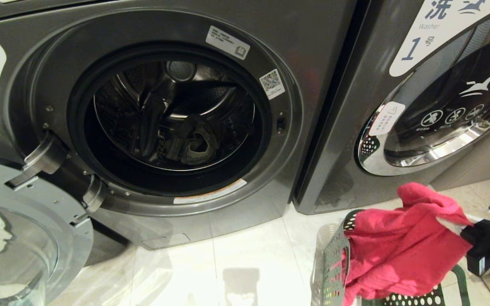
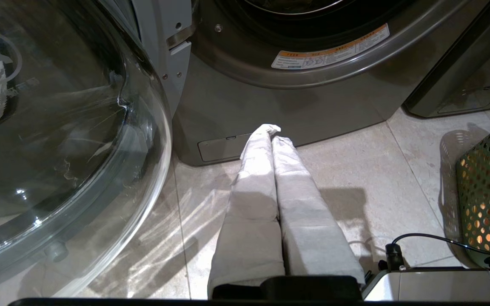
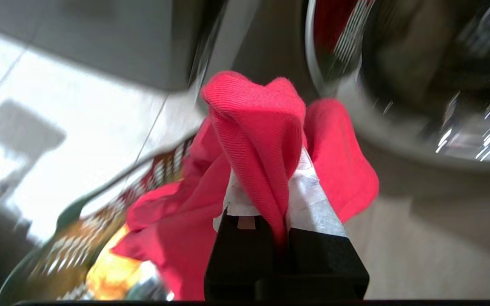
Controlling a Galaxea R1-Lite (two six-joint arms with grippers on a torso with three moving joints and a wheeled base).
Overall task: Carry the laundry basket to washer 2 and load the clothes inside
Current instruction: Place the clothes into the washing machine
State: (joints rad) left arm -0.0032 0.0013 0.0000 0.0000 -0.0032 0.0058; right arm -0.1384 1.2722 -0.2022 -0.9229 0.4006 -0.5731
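We hold the red-pink cloth (image 3: 253, 127) pinched in the right gripper (image 3: 266, 187) above the laundry basket (image 1: 334, 263). It appears light and limp and will drape; grip a bunched fold. Left gripper (image 2: 272, 131) pressed together, idle. Beyond, washer 2 (image 1: 172, 114) stands open.

Laundromat: numbered washers (image 1: 398, 106) side by side.

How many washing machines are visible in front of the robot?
2. The open washer stands on the left, dark clothes in its drum; the closed washer marked 1 stands to its right. Others may be out of view.
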